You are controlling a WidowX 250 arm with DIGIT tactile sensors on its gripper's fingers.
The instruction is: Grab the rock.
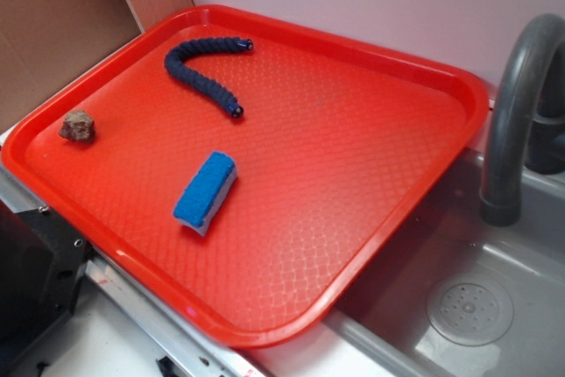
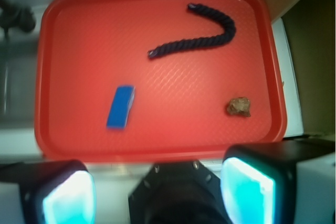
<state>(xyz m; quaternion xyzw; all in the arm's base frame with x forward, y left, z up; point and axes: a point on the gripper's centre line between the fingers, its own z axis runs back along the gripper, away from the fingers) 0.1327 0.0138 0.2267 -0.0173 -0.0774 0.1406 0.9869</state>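
The rock (image 1: pixel 78 125) is a small lumpy brown-grey stone lying near the left rim of the red tray (image 1: pixel 388 77). In the wrist view the rock (image 2: pixel 239 107) lies at the tray's right side, near the tray's (image 2: pixel 47 77) front rim. My gripper (image 2: pixel 157 195) is high above and behind the tray's near edge. Its two pads (image 2: pixel 247 192) glow cyan and stand wide apart, with nothing between them. The gripper does not show in the exterior view.
A blue sponge (image 1: pixel 206 192) lies mid-tray, also in the wrist view (image 2: pixel 121 107). A dark blue twisted rope (image 1: pixel 201 72) curves at the tray's far side, also in the wrist view (image 2: pixel 199 40). A grey sink (image 1: pixel 468 306) with a faucet (image 1: pixel 516 112) stands right of the tray.
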